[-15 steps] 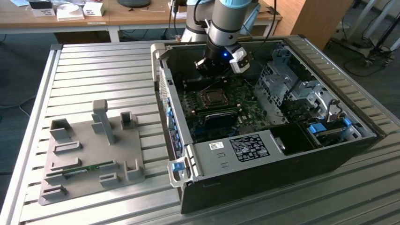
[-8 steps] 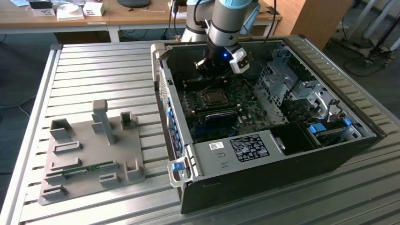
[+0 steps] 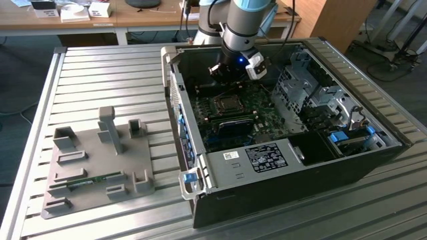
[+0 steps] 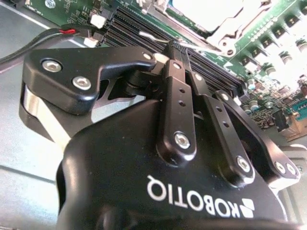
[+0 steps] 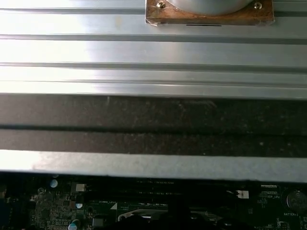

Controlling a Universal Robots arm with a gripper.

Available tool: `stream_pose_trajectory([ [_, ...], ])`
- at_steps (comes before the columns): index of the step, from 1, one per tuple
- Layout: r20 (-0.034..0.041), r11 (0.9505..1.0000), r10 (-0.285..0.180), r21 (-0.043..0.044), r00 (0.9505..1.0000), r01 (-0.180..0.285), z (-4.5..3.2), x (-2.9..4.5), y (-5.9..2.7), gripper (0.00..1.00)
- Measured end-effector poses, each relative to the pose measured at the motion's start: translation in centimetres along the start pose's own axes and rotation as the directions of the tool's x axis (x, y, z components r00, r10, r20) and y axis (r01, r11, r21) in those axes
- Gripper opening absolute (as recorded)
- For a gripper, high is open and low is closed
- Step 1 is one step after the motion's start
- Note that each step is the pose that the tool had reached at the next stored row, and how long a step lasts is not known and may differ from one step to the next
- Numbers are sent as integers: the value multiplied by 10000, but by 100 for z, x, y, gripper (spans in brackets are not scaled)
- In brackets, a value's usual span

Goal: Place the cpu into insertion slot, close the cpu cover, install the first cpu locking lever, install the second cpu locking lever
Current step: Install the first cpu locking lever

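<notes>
The black computer case lies open on the slatted table, with the green motherboard inside. The insertion slot sits near the board's middle. In the second wrist view the cpu is a pale flat square inside the slot, and the cpu cover lies as a metal frame around it. My gripper hangs just behind the slot in the exterior view. Its black fingers meet at the tips, so my gripper is shut. A thin wire locking lever runs right beside the tips.
Long black memory slots lie between gripper and slot. A metal drive cage fills the case's right side in the exterior view. A grey fixture plate holding a memory stick rests on the slatted table.
</notes>
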State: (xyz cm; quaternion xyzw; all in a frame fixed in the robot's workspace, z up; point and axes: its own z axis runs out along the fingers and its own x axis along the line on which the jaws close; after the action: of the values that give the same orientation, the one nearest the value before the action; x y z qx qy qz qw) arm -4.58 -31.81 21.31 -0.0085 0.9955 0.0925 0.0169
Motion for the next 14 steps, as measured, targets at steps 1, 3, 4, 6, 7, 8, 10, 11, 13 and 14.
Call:
stream_pose_trajectory([
  [1,0,10000,0,0,10000,0,2,-5,0,10],
  [3,0,10000,0,0,10000,0,5,-11,-1,10],
  [4,1,10000,1,0,10000,-1,7,-12,-1,10],
  [6,2,10000,1,-2,10000,-1,12,-13,-2,10],
  [7,1,10000,0,-2,10000,0,14,-14,-3,10],
  [8,1,10000,0,-1,10000,0,17,-14,-3,10],
  [10,0,10000,0,0,10000,0,22,-14,-3,10],
  [11,1,10000,-1,-1,10000,1,24,-14,-2,10],
  [13,1,10000,-1,-1,10000,1,27,-14,2,10],
  [14,1,10000,0,-1,10000,0,28,-14,4,10],
])
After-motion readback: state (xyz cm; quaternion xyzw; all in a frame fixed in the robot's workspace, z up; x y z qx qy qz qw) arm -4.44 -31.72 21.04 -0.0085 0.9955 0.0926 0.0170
